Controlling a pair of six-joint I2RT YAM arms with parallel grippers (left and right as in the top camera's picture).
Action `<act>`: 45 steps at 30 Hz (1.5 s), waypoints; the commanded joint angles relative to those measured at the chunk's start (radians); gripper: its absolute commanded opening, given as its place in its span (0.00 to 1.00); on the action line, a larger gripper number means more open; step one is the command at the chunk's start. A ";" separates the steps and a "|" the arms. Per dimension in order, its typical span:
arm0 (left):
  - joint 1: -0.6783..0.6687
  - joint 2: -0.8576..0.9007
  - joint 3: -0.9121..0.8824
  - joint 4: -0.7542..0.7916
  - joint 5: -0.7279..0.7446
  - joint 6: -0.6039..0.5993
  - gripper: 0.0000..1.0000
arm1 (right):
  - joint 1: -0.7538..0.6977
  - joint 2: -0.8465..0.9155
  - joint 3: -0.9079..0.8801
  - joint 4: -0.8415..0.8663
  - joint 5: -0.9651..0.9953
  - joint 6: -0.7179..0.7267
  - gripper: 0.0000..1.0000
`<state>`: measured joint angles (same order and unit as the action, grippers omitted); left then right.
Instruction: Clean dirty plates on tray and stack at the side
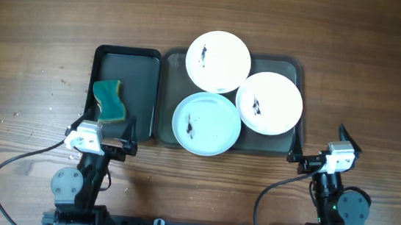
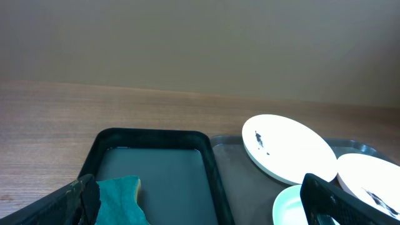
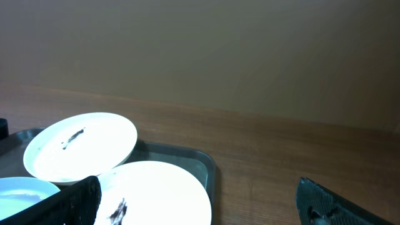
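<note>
A brown wood-grain table [image 1: 31, 30] fills the scene, with a plain dull wall [image 2: 200, 37] beyond its far edge. Three smudged plates [image 1: 218, 61] lie on the grey tray [image 1: 167, 87] at centre. The left gripper [image 1: 103, 127] and right gripper [image 1: 323, 143] hover at the near side, both spread wide and holding nothing.

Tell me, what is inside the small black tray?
Only a green sponge lies in the black tray, toward its near left corner. The patch of floor beneath the sponge is covered, so anything there cannot be seen.
</note>
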<state>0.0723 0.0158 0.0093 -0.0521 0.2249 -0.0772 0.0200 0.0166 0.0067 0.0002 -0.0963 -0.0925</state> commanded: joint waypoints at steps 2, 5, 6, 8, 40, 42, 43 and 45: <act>-0.003 0.003 -0.004 -0.005 -0.014 -0.006 1.00 | 0.003 0.001 -0.001 0.007 -0.011 -0.009 1.00; -0.003 0.003 -0.004 -0.005 -0.014 -0.006 1.00 | 0.003 0.001 -0.001 0.007 -0.014 -0.010 1.00; -0.003 0.003 -0.004 -0.005 -0.014 -0.006 1.00 | 0.003 0.001 -0.001 0.007 -0.014 -0.009 1.00; -0.003 0.003 -0.004 -0.005 -0.013 -0.006 1.00 | 0.003 0.001 -0.001 0.007 -0.013 -0.010 1.00; -0.003 0.003 -0.004 -0.005 0.001 -0.151 1.00 | 0.003 0.001 -0.002 0.007 -0.023 0.357 1.00; -0.003 0.003 -0.004 -0.005 -0.010 -0.151 1.00 | 0.003 0.001 -0.001 0.007 -0.022 0.356 1.00; -0.003 0.003 -0.004 -0.003 -0.008 -0.153 1.00 | 0.003 0.001 -0.001 0.007 -0.012 0.357 1.00; -0.003 0.003 -0.004 0.011 0.002 -0.185 1.00 | 0.003 0.001 -0.001 0.007 -0.022 0.358 1.00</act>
<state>0.0723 0.0158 0.0093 -0.0502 0.2253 -0.2169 0.0200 0.0166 0.0067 0.0006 -0.1040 0.2306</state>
